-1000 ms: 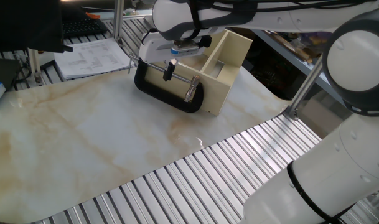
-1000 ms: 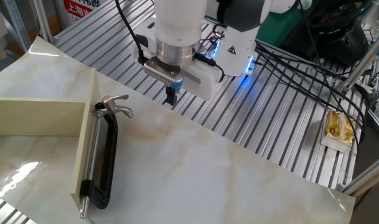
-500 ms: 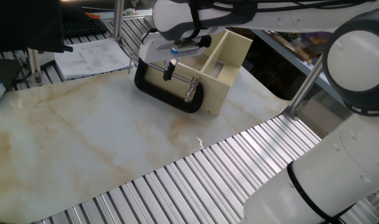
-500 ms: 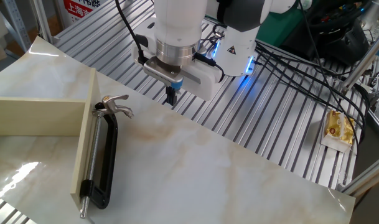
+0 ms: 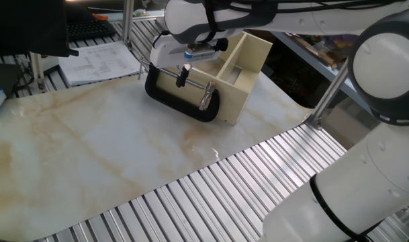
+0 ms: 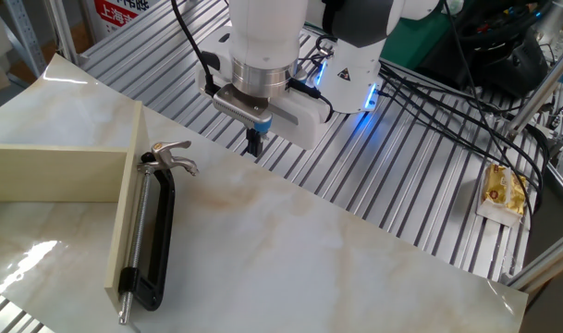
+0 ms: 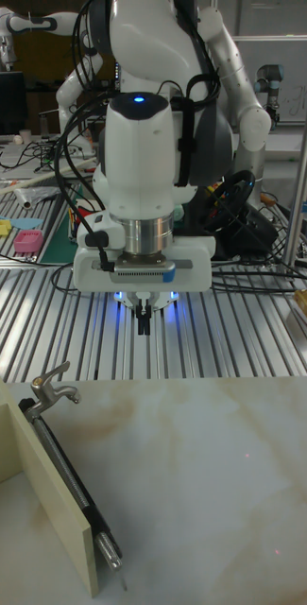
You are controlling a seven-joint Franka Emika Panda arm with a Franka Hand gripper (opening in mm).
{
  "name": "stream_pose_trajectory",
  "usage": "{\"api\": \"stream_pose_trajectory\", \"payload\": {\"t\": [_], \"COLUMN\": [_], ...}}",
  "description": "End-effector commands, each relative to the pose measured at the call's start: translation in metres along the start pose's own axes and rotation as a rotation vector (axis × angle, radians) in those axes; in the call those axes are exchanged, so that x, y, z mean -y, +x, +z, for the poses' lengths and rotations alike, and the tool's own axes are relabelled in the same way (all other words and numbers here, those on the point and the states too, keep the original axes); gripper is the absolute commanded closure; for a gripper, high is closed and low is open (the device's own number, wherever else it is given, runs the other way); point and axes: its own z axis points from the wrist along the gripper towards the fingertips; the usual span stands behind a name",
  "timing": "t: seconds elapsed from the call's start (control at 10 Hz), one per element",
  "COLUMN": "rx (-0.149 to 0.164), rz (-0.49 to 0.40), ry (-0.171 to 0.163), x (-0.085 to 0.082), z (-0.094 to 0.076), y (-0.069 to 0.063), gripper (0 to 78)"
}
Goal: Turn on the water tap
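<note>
The water tap point(image 6: 170, 154) is a small silver fixture held in the jaw of a black C-clamp point(image 6: 156, 236) that lies along a beige box point(image 6: 59, 176). It also shows in the tall fixed view, where the tap point(image 7: 51, 387) sticks up at the clamp's point(image 7: 73, 492) far end. My gripper point(image 6: 254, 143) hangs over the marble table's edge, to the right of the tap and apart from it. Its fingers are shut with nothing between them. The gripper point(image 7: 145, 324) sits higher than the tap, and in one fixed view the gripper point(image 5: 183, 76) stands in front of the clamp point(image 5: 184, 101).
The marble tabletop point(image 6: 336, 259) spreads out beside the clamp. Ribbed metal rails point(image 6: 420, 185) run between the table and the robot base. Papers point(image 5: 100, 62) and a keyboard point(image 5: 90, 29) lie at the back. Cables point(image 6: 466, 83) trail at the right.
</note>
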Motion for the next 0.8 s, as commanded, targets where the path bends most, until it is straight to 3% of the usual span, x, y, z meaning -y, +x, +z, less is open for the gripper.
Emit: {"api": "stream_pose_trajectory", "payload": {"t": [0.1,0.2,0.3,0.8], "rx": [0.040,0.038,0.037,0.034], "rz": [-0.179,-0.189,-0.190,-0.173], "ry": [-0.022,0.017,0.025,0.008], "x": [0.0000,0.0000,0.0000,0.0026], "z": [0.0000,0.0000,0.0000,0.0008], "y": [0.0000,0.0000,-0.0001,0.0004], "gripper": [77.6,77.6,77.6,77.6]}}
